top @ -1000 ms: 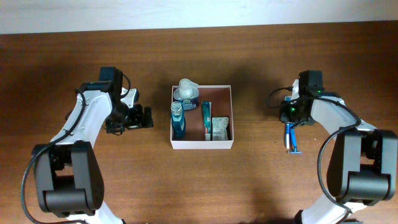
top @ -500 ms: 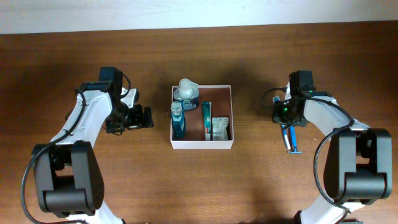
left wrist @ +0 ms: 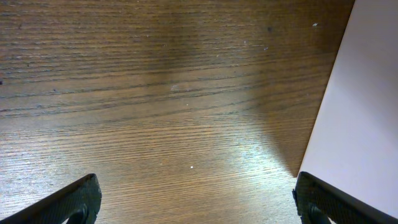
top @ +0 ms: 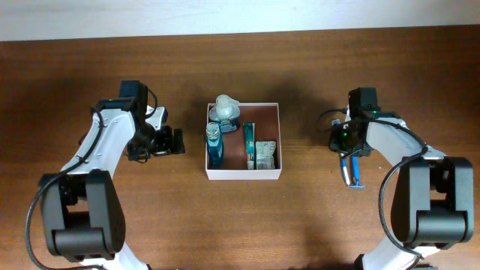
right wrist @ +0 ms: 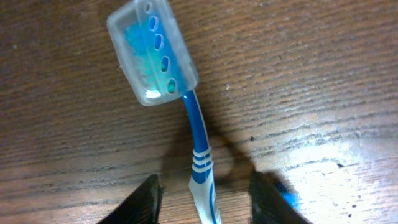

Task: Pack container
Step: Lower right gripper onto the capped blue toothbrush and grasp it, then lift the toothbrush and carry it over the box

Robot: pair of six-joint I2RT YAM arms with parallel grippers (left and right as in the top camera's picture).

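The container (top: 244, 175), a white-walled square box with a reddish-brown floor, sits mid-table and holds a blue bottle (top: 214, 144), a white-capped bottle (top: 224, 111), a teal tube (top: 248, 142) and a small packet (top: 265, 154). A blue toothbrush (top: 351, 171) lies on the wood to its right. In the right wrist view its capped head (right wrist: 152, 53) points away, and the handle runs between my right gripper (right wrist: 205, 199), which is open with a gap on each side. My left gripper (top: 178, 141) stands open just left of the container wall (left wrist: 360, 112), nothing between its fingers.
Bare brown wood (top: 300, 217) surrounds the box on all sides. The table's far edge meets a pale wall (top: 240, 15) at the back. Both arm bases stand at the front corners.
My right gripper's jaws have spread apart around the toothbrush handle, and the wrist shifted slightly left. The toothbrush stays on the table. The left arm has not moved.
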